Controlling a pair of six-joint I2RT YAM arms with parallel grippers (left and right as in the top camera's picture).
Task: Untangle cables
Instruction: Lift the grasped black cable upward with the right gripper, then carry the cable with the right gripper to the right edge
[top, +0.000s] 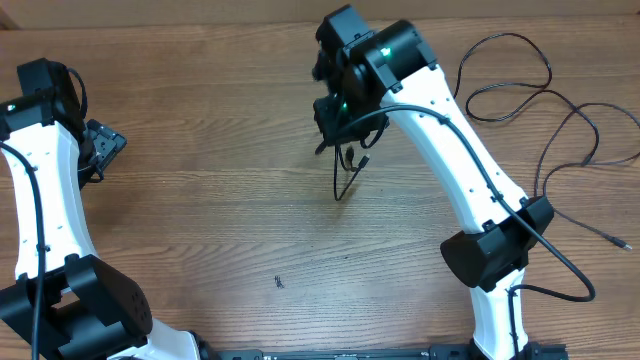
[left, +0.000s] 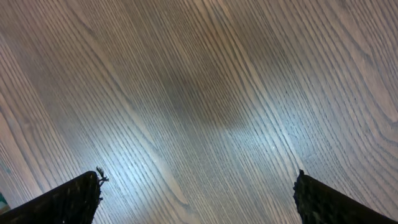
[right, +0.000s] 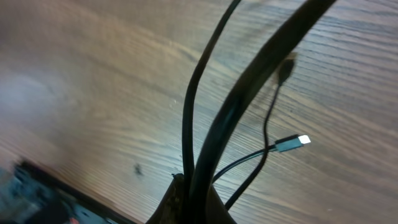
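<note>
My right gripper (top: 344, 128) is over the table's far middle, shut on thin black cables (top: 347, 172) that hang from it in a narrow loop towards the wood. In the right wrist view the jaws (right: 196, 198) are closed round black cords (right: 189, 118), and a small silver-tipped plug (right: 292, 143) dangles beyond them. More black cable (top: 510, 85) lies in loose loops on the table at the far right, ending in a plug (top: 621, 243). My left gripper (top: 102, 146) is open and empty at the left side; its wrist view (left: 198, 182) shows only bare wood between the fingers.
The wooden table (top: 220, 220) fills the view. A tiny dark speck (top: 279, 282) lies near the front middle. The right arm's own thick wiring (top: 560, 262) runs along it. Both arm bases stand at the front edge.
</note>
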